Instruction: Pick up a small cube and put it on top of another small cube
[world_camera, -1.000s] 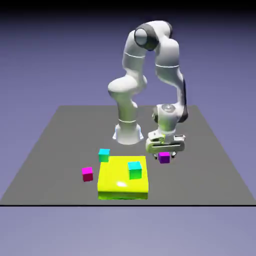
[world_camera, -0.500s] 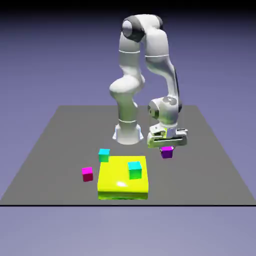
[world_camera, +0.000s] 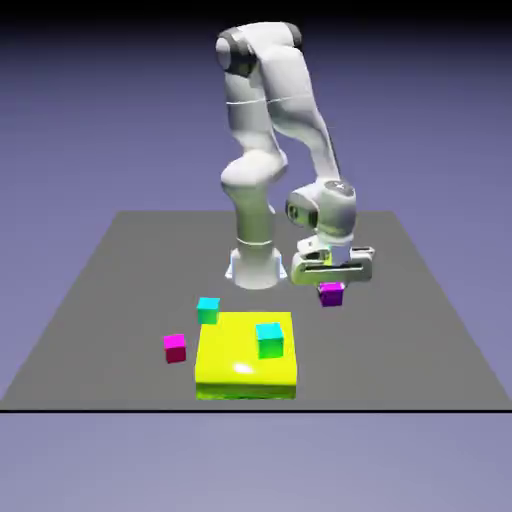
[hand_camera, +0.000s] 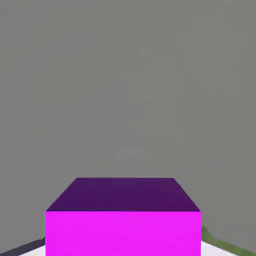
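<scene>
Small purple cube (world_camera: 331, 294), plain-faced, level, held clear above the grey table

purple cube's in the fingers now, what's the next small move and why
Probably keep lifting a little, then carry it toward the exterior view's left. The purple cube hangs clamped under the gripper, just above the table, and every candidate base, such as the teal cube on the yellow slab, sits on that side.
</scene>
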